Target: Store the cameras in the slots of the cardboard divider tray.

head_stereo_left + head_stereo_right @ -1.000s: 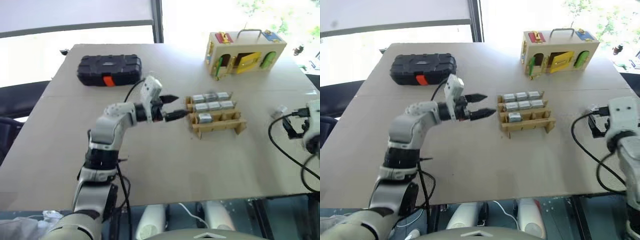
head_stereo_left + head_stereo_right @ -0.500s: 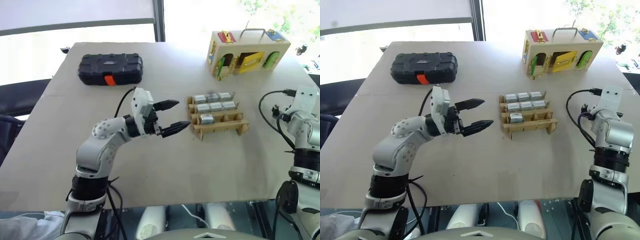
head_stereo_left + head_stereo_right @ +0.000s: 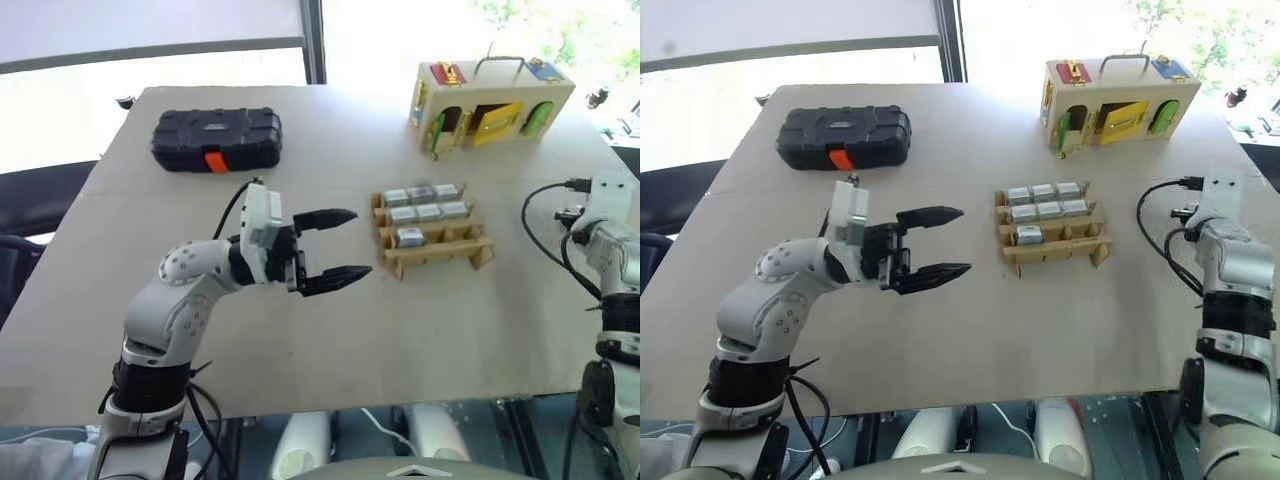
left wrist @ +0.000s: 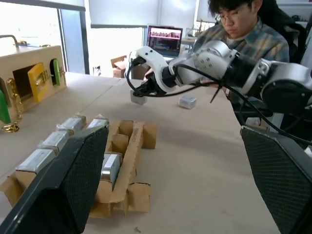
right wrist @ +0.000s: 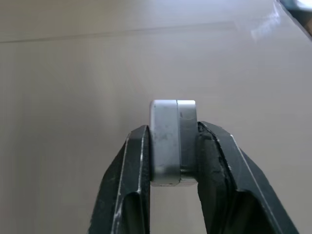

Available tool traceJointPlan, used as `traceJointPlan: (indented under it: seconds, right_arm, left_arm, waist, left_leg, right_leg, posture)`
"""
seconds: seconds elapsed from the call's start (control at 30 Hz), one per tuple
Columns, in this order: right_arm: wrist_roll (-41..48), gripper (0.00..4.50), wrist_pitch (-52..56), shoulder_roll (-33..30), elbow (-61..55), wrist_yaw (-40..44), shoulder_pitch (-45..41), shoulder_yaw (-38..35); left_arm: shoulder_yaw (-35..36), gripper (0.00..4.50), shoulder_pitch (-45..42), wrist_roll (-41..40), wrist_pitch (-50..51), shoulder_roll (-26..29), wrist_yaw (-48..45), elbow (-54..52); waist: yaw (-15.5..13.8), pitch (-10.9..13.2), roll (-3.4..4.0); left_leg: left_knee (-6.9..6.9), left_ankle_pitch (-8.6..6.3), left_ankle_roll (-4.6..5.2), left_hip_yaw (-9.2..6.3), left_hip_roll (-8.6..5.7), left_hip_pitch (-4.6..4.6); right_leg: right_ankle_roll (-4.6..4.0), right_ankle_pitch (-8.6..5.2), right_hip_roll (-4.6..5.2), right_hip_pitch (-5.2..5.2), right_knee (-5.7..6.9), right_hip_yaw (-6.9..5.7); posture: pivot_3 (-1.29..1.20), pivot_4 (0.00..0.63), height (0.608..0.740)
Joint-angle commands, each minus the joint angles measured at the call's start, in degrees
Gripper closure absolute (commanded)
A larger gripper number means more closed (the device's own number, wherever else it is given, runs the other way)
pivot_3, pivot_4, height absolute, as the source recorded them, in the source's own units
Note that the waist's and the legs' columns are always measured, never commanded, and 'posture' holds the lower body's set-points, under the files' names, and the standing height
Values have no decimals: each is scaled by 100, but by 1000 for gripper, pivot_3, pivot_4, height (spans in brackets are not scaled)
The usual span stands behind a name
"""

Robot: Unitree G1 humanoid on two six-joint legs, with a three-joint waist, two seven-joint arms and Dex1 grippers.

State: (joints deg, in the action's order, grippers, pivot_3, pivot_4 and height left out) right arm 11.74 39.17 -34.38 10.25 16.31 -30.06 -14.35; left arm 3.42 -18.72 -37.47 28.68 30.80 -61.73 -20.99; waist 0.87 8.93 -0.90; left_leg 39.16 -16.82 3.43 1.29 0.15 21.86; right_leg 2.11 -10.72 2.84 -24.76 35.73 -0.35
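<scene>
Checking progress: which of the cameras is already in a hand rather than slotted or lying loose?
The camera clamped between the right hand fingers, off the cardboard divider tray.

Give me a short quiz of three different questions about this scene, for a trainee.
1. True or false: the right gripper grips a camera between its fingers.
2. How many cameras sit in the cardboard tray? A) four B) seven C) ten
3. Fill in: the left gripper is ____ and holds nothing.

Key: 1 true: the fingers press on both sides of the camera. 2 B: three in the far row, three in the middle row, one in the next. 3 open.
</scene>
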Motion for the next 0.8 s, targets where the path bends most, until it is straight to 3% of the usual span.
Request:
traceJointPlan:
  seconds: [0.03, 0.23, 0.4, 0.8]
  right_arm:
    - [788, 3773, -914, -237, -1149, 1937, -61, 331]
    - [264, 3773, -2704, -653, -823, 3850, -245, 1539]
    - [191, 3773, -3476, -761, -143, 4943, -467, 1961]
    - [-338, 3773, -4378, -647, 931, 5516, -746, 2305]
  left_arm:
    - [34, 0, 155, -144, -23, -20, 189, -278]
    - [87, 0, 389, -64, -156, 62, 359, -283]
    - [261, 0, 648, -213, -84, 240, 500, -518]
    - [411, 0, 1159, -437, 10, 373, 965, -1085]
  waist:
    - [79, 5, 6]
    - [10, 5, 4]
    - [-44, 6, 2]
    - [-48, 7, 2]
  left_leg:
    - [0, -2, 3, 8, 4, -5]
    - [4, -3, 5, -3, 9, -12]
    - [9, -2, 3, 0, 8, -8]
    - [7, 11, -23, 0, 7, -10]
  right_leg:
    - [1, 1, -6, 0, 0, 10]
    - [-2, -1, -8, 6, 5, -4]
    - [-3, 0, -4, 6, 3, -3]
    - [-12, -4, 9, 8, -2, -8]
  posture:
    - [0, 150, 740]
    - [0, 150, 740]
    - [0, 150, 740]
    - [0, 150, 740]
